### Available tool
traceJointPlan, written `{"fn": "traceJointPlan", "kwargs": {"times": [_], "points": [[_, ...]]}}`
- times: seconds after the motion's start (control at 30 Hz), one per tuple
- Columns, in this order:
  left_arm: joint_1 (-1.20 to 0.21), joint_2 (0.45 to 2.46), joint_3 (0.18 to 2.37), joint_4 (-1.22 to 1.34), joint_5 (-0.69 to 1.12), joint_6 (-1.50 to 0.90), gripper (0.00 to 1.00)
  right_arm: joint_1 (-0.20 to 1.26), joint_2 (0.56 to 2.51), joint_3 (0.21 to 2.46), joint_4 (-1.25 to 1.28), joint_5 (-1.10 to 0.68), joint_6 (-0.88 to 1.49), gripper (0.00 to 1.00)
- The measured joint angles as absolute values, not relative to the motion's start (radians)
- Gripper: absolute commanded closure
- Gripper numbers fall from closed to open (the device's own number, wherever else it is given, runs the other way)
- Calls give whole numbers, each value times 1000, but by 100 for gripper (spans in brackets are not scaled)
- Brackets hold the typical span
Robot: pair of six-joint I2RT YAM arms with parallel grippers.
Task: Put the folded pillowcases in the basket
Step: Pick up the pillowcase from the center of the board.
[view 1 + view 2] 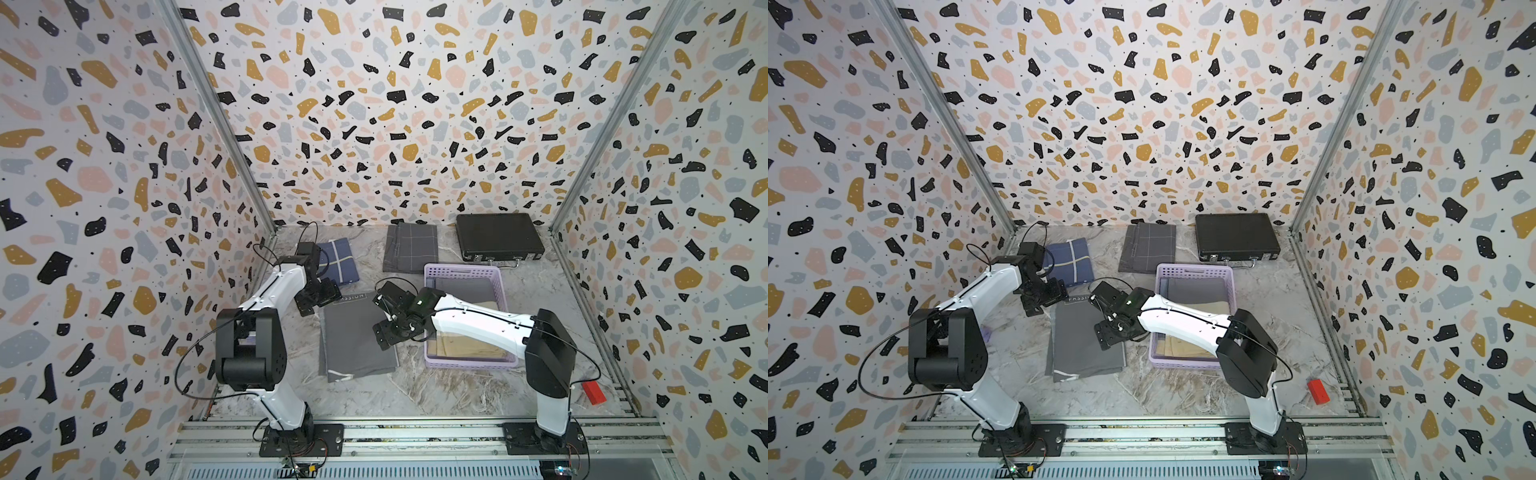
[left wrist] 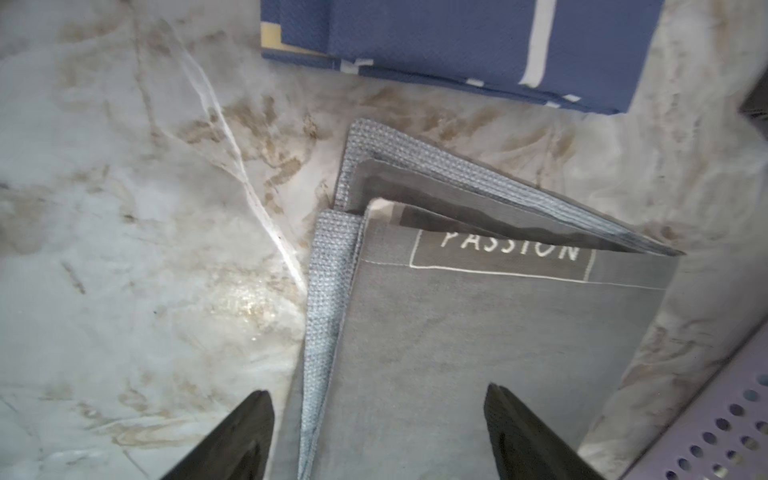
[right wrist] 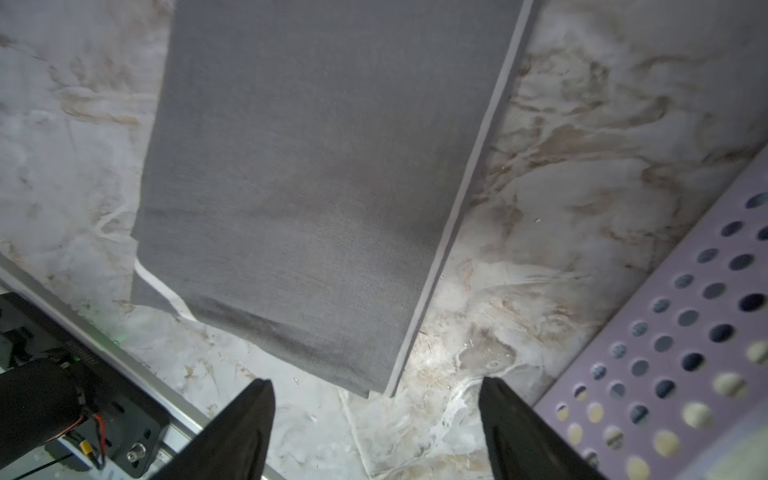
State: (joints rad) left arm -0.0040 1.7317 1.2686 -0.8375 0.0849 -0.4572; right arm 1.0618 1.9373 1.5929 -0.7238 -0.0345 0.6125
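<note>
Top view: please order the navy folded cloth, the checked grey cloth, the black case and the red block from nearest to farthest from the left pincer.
From the left pincer:
1. Navy folded cloth, just beyond it, at the back left.
2. Checked grey cloth, back middle.
3. Black case, back right corner.
4. Red block, front right edge.

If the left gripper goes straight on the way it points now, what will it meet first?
Probably the dark grey folded fabric pillowcase printed PASSION: the left gripper points onto it; depth unclear.
</note>
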Motion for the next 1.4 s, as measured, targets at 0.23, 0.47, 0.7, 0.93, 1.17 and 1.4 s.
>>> {"fn": "traceJointPlan", "kwargs": {"times": [0.23, 0.47, 0.7, 0.93, 1.17, 1.4], "points": [[15, 1894, 1330, -829, 102, -402, 21, 1061, 1959, 1530, -672, -78, 666, 17], [16, 2004, 1410, -817, 126, -355, 26, 1061, 1958, 1445, -601, -121, 698, 18], [16, 2032, 1442, -838, 111, -340, 34, 1061, 1950, 1340, -539, -175, 731, 21], [16, 2035, 1445, -839, 118, -335, 68, 1061, 1951, 1333, -483, -228, 745, 29], [10, 2035, 1444, -834, 130, -344, 74, 1061, 1972, 1334, -453, -253, 755, 60], [4, 2032, 1444, -833, 130, -348, 91, 1060, 1980, 1346, -451, -252, 762, 99]]}}
